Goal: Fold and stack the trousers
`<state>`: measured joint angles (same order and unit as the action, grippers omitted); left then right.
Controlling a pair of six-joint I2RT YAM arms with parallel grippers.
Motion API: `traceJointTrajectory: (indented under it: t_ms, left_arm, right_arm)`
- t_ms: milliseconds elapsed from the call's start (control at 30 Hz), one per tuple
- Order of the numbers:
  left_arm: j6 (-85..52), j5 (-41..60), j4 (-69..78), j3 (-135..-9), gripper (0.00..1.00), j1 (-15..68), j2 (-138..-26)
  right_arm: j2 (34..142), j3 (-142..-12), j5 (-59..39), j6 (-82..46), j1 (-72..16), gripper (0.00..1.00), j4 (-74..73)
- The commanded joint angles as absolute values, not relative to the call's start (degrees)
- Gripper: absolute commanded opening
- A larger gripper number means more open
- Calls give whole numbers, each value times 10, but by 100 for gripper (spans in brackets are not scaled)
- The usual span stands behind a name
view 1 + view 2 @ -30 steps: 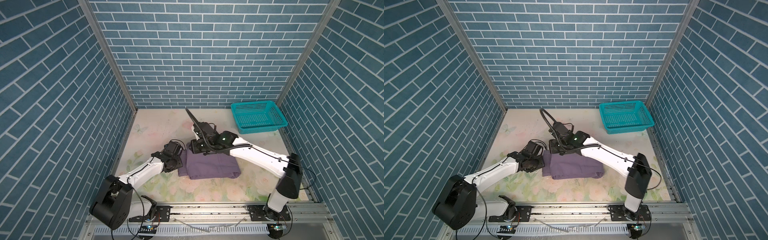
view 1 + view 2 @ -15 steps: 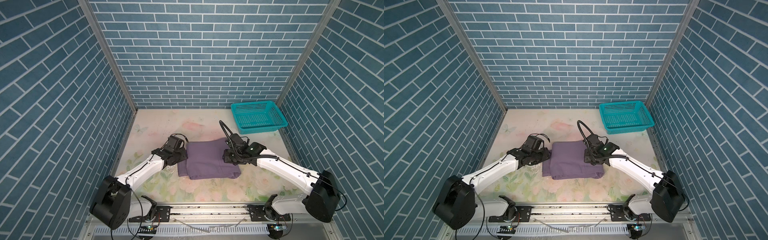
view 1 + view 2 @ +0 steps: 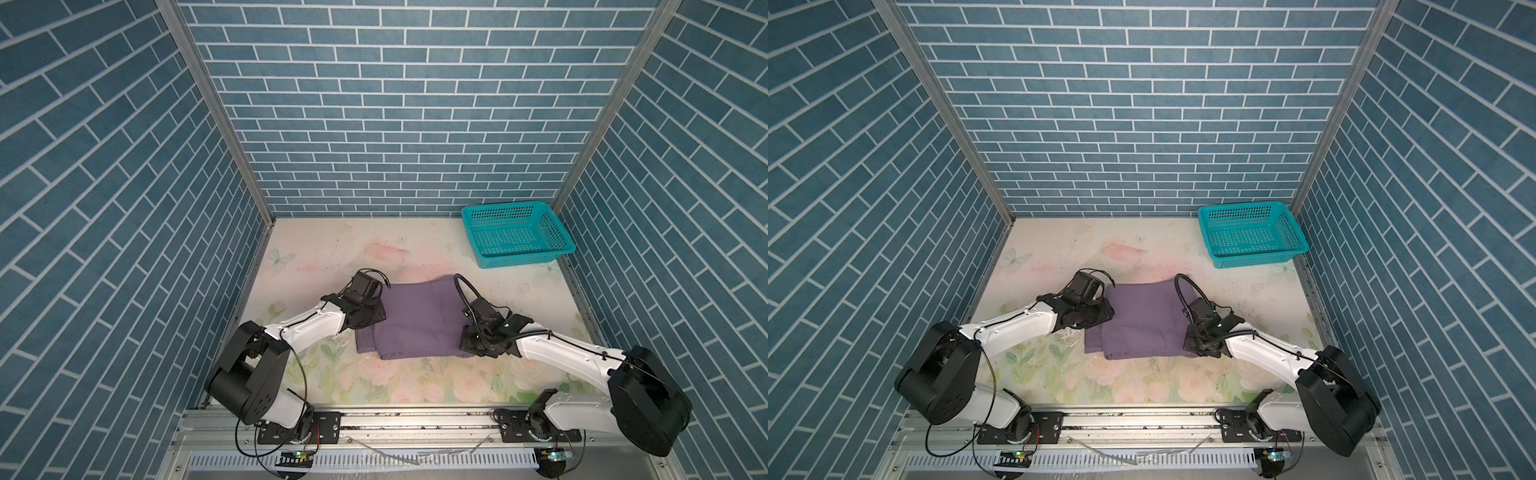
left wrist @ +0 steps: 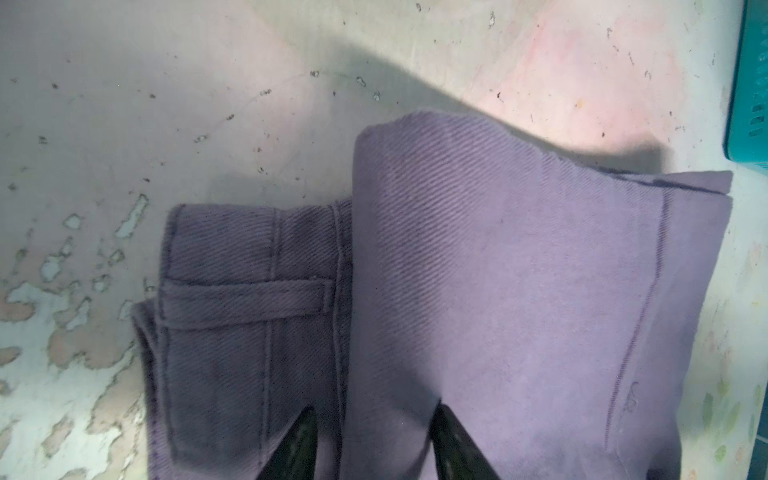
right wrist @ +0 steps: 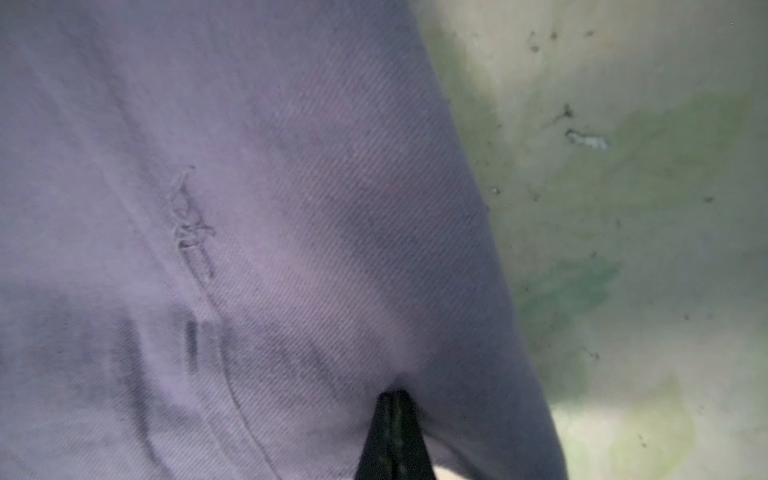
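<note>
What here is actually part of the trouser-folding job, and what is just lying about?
Part of the job: the purple trousers, the left gripper, the right gripper.
Just lying about: the teal basket, empty in the far corner; the floral table under it all.

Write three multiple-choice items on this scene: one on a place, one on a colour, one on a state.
1. Where on the table does the teal basket stand? A. far right corner B. near left corner C. centre
2. The trousers are: A. green B. muted purple C. red
3. On the right gripper, the jaws stand: A. wide apart B. shut C. out of view

A: both top views show it in that corner.
B: the cloth is purple in every view.
B: the wrist view shows them pressed together.
</note>
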<state>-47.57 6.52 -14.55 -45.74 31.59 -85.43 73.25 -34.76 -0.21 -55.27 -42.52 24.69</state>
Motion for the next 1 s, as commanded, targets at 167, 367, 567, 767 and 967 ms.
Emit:
traceJointTrajectory:
  t_ms: [167,367,567,767,967]
  left_arm:
    - [-466,55,-162,-488,9,318,-873]
    - [-466,66,-206,-531,0,317,-855]
    - [-462,42,-349,-596,0,317,-797]
    - [-471,17,-401,-569,0,294,-737]
    - [-452,52,-310,-484,66,224,-812]
  right_arm:
    - [673,-403,44,-541,-411,0,358]
    - [604,-494,89,-496,-383,2,442]
    - [592,-498,79,-490,-369,2,451]
    - [600,-479,68,-492,-365,2,434]
    - [617,-475,49,-490,-364,4,414]
